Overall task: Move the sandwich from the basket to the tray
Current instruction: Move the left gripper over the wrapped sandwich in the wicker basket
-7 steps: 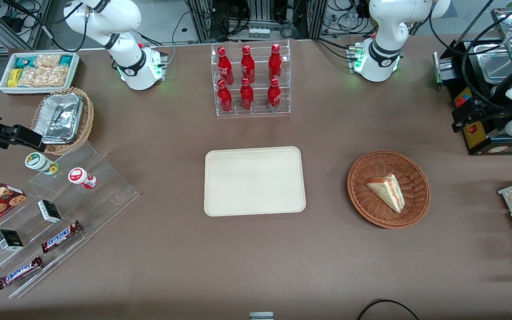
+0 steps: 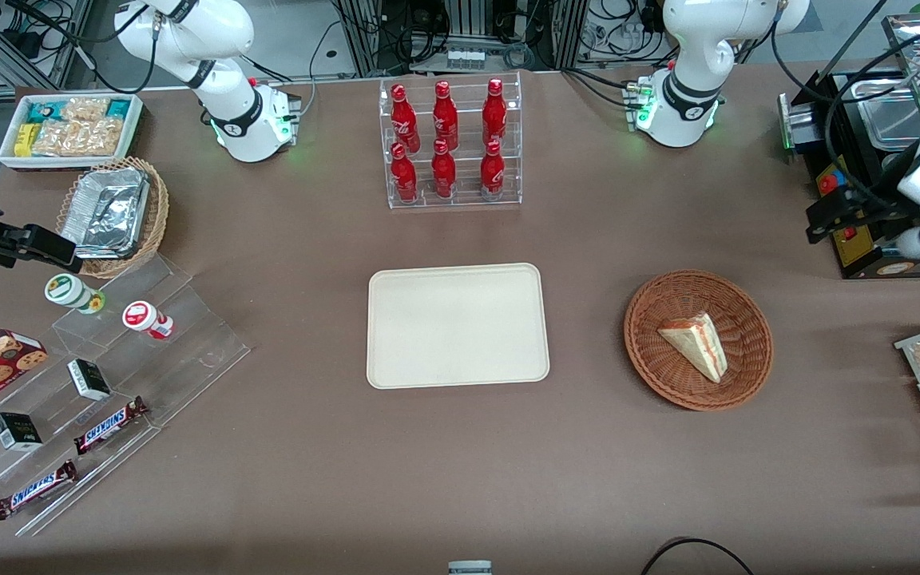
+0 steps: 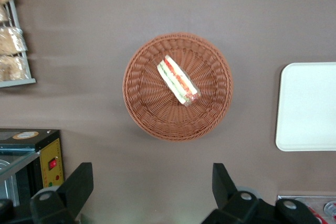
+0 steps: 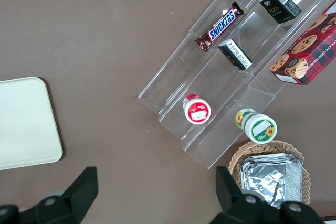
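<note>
Front overhead—wrist views straight down, seemingly.

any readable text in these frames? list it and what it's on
"SNICKERS": two candy bars on the clear stepped stand.
Red bottles: white script, too small to read.
Black boxes, cookie box, lidded cups: print unreadable.
Sandwich, basket, tray: none.
Hand open, high above the table beside the basket: none.

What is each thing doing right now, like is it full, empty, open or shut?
Sandwich: wrapped, lying in the basket, untouched.
Basket: holds only the sandwich.
Tray: empty, nearer the parked arm's end than the basket.
Gripper: jaws open, empty, high above the table beside the basket.
Cola bottles: capped, upright in their clear rack.
</note>
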Robot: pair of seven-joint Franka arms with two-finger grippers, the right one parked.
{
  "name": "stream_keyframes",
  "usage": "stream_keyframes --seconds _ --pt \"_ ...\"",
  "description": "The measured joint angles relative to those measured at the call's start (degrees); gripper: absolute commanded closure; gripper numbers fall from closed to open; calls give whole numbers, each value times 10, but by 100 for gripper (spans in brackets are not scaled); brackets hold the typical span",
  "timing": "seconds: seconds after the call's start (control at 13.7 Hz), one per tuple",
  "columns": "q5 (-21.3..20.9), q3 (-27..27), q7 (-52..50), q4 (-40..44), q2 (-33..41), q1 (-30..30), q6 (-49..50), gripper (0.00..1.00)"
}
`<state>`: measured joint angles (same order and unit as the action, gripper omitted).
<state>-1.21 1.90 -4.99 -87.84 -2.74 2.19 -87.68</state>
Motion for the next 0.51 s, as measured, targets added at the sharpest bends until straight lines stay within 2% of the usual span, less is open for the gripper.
stream_keyframes --seconds 0.29,0.51 --pt "0 1 -9 -45 -34 5 -72 0" --pt "0 2 -59 -113 -38 6 -158 0"
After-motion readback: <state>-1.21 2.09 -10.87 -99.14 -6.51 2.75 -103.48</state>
